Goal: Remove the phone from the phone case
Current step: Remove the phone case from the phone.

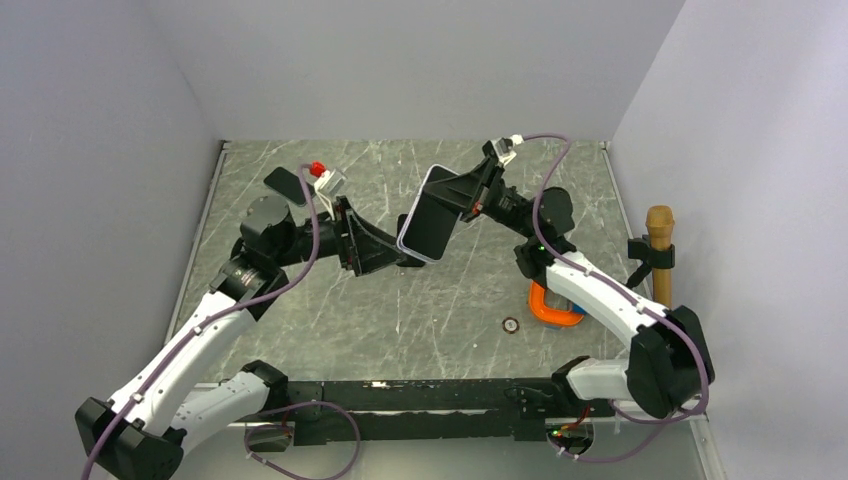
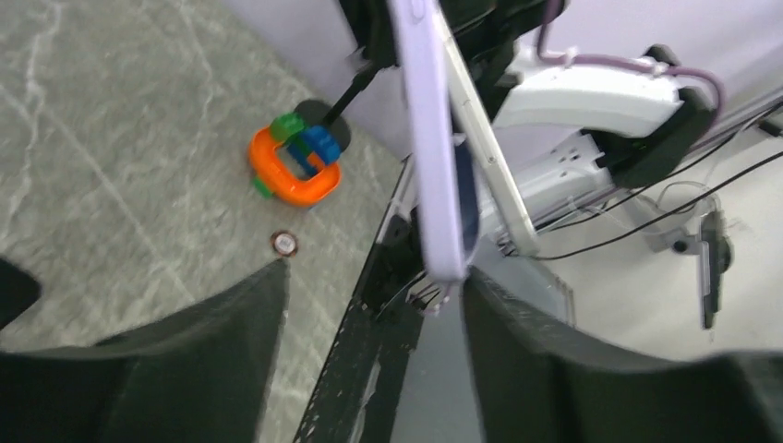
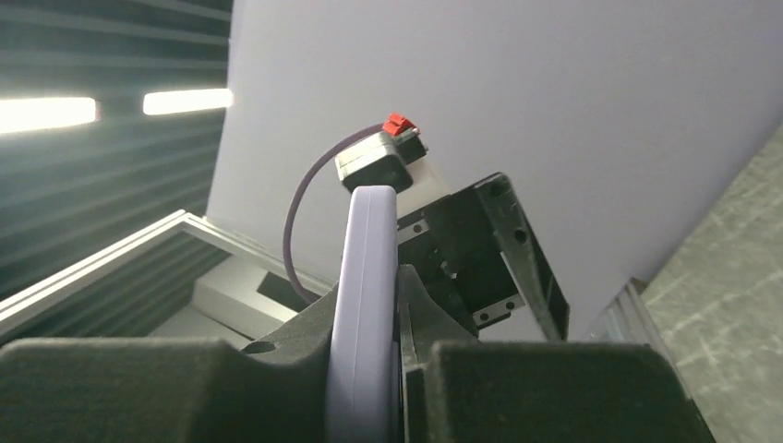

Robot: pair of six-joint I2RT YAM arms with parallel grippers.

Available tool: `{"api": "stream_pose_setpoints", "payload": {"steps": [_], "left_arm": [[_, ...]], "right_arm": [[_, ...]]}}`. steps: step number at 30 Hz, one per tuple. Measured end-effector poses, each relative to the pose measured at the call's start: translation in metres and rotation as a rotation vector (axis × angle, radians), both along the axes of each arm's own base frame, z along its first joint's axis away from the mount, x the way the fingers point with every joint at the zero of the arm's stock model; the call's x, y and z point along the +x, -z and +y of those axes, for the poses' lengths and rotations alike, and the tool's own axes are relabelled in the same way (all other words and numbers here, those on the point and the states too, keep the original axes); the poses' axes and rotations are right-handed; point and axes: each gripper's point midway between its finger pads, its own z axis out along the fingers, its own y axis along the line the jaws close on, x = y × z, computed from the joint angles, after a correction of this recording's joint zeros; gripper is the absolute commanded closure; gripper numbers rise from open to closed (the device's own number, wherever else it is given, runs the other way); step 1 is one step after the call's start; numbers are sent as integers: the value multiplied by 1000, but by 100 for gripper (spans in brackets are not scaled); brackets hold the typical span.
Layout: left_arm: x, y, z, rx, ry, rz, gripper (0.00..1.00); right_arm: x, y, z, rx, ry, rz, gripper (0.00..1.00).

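The lavender phone case is hanging edge-on at centre, its lower end sitting just beside the 5 o'clock finger of the spread left gripper. The phone is splaying away toward 4 o'clock. An orange clamp is lying at 10 o'clock on the table.

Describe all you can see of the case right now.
The case is lilac and smooth with rounded edges, and looks like soft plastic or silicone. It hangs tilted in the air. The right gripper is clamped on its upper end, and its lower end sits between the open fingers of the left gripper. In the left wrist view the phone splays away from it in a V, partly out.
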Motion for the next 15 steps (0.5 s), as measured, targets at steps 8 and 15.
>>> {"api": "stream_pose_setpoints", "payload": {"steps": [8, 15], "left_arm": [[-23, 3, 23, -14, -59, -6, 10], [-59, -46, 8, -239, 112, -14, 10]], "right_arm": [[-4, -1, -20, -83, 52, -90, 100], [2, 12, -16, -124, 52, -69, 100]]}}
